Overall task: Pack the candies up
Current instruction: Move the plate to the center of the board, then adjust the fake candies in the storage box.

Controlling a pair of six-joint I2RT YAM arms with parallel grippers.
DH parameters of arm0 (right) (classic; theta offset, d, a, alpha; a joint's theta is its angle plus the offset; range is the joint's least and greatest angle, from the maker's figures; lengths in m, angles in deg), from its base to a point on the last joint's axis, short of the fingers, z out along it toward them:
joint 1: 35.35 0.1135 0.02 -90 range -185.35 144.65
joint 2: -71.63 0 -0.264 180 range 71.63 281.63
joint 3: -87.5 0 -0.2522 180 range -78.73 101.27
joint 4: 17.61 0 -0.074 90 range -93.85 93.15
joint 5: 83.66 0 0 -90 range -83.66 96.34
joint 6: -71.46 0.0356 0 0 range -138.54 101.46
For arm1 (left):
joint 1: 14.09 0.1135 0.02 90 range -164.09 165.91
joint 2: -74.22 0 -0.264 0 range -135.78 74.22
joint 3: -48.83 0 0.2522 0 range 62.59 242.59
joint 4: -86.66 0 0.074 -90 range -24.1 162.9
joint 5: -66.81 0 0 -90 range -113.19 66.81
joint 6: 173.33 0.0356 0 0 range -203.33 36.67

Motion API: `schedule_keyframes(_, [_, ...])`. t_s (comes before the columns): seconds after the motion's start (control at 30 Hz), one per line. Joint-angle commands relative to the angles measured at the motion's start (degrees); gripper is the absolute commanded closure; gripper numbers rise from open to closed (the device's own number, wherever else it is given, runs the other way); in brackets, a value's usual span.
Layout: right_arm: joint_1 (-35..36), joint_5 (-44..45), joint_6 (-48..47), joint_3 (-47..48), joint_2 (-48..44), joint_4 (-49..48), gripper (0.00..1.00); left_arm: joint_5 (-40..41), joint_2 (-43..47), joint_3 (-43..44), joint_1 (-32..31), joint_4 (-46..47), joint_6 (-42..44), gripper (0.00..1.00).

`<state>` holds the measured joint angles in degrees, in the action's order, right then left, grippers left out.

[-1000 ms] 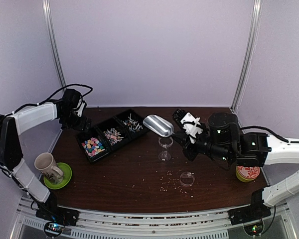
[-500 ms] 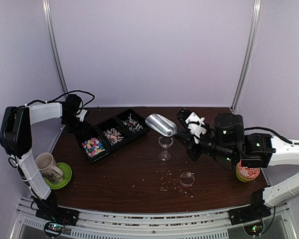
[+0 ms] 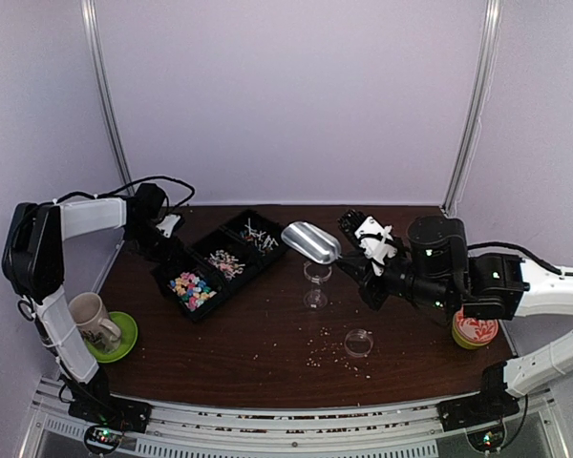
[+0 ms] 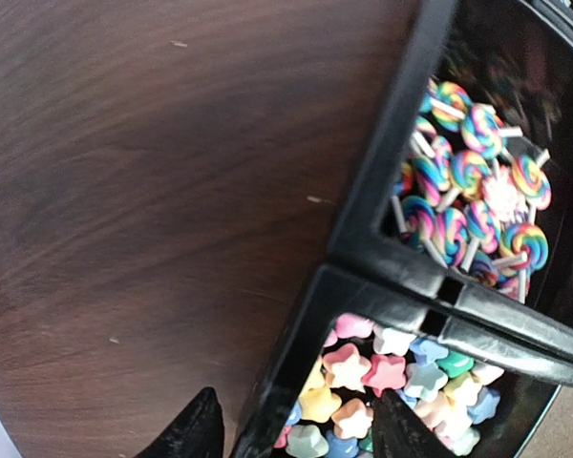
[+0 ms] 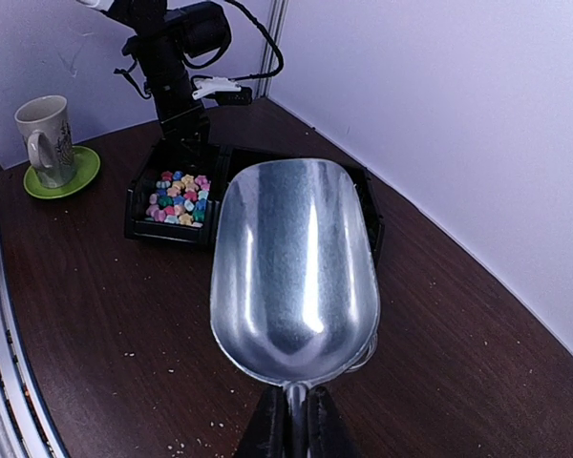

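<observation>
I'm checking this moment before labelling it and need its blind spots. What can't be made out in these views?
Left wrist view: the left gripper shows only its fingertips, cut off by the bottom edge; contact with the black three-compartment tray is unclear.
Right wrist view: the silver metal scoop hides most of the clear stemmed glass and the tray's farther compartments.
Top view: the small clear dish is too small to show its contents.

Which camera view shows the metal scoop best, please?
The right wrist view. There the scoop fills the middle of the picture, and its bowl is plainly empty. The top view shows it only small and far. The left wrist view does not show it at all.
</observation>
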<state>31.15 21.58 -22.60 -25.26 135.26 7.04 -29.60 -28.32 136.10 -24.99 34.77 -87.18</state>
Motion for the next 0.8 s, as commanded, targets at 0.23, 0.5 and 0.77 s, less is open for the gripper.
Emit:
schedule_keyframes(0.23, [-0.14, -0.14, 0.77, 4.71, 0.66, 2.29, 1.00, -0.60, 0.15, -0.10, -8.37, -4.42, -2.68, 0.55])
schedule_keyframes(0.5, [-0.16, -0.54, 0.18, 6.77, 1.67, 4.49, 1.00, -2.79, 0.67, -4.05, -9.92, -2.39, -6.86, 0.60])
schedule_keyframes(0.77, [-0.12, -1.84, 0.24, 9.21, 3.75, 5.66, 1.00, -1.89, -0.38, -4.35, -9.99, -1.09, -6.82, 0.69])
